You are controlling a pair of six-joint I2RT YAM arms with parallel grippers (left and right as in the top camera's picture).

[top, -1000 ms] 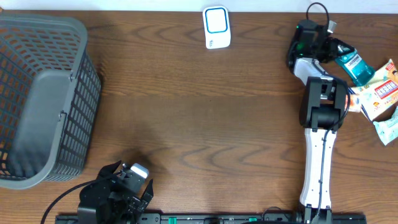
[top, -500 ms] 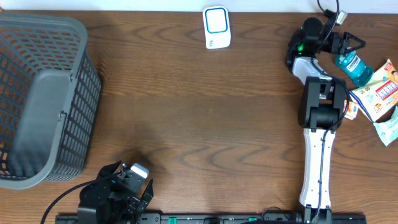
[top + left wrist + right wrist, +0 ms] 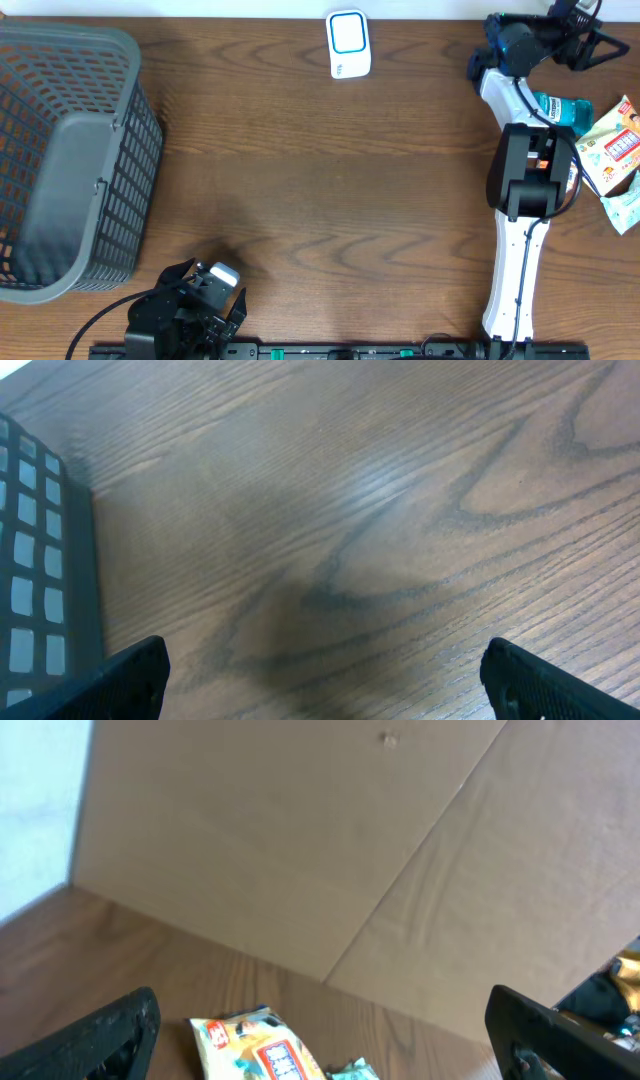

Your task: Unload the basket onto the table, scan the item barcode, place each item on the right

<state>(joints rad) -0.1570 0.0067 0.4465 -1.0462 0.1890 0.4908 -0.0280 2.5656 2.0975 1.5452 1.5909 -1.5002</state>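
A teal bottle [image 3: 561, 108] with a white label lies on the table at the far right, against my right arm. My right gripper [image 3: 590, 36] is open and empty, raised beyond the bottle near the table's back edge. In the right wrist view its open gripper [image 3: 325, 1042] faces a yellow snack packet [image 3: 262, 1050] and a cardboard wall. The white and blue scanner [image 3: 348, 44] stands at the back centre. My left gripper [image 3: 232, 305] rests at the front left, and in the left wrist view that gripper [image 3: 328, 682] is open over bare wood.
A grey mesh basket [image 3: 70, 160] fills the left side, its wall [image 3: 30, 570] also showing in the left wrist view. A yellow snack packet [image 3: 612, 150] and a pale green packet [image 3: 625, 208] lie at the right edge. A cardboard wall [image 3: 350, 850] rises at the right side of the table.
My right gripper opened, let go of the teal bottle and lifted away toward the back right. The bottle now lies by the arm. The left arm has not moved.
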